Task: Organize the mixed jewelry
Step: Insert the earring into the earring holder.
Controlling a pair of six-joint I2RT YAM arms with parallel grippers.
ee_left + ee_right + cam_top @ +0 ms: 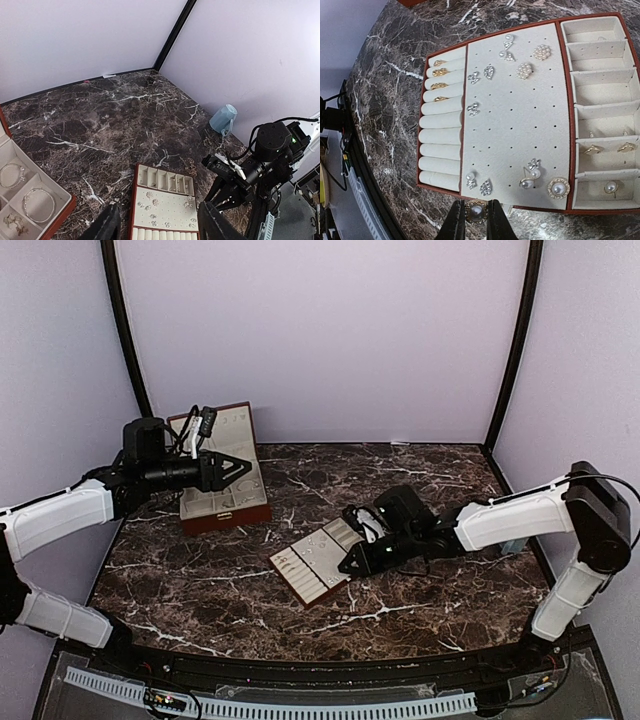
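Note:
A cream slotted tray [520, 115] with a red-brown rim lies mid-table and holds several earrings, pearl studs and rings. It also shows in the top view [318, 562] and in the left wrist view [165, 205]. My right gripper [475, 216] is shut on a round gold-rimmed pearl earring [476, 212] just off the tray's near edge. In the top view it [352, 565] is at the tray's right side. A small pile of loose jewelry [191, 165] lies on the marble beside the tray. My left gripper [240, 467] is open and empty above the box [222, 502].
The reddish-brown box holds bracelets [39, 205] in cream compartments at the back left. A pale blue cup [223, 119] lies by the right wall. Dark marble table, purple walls on three sides.

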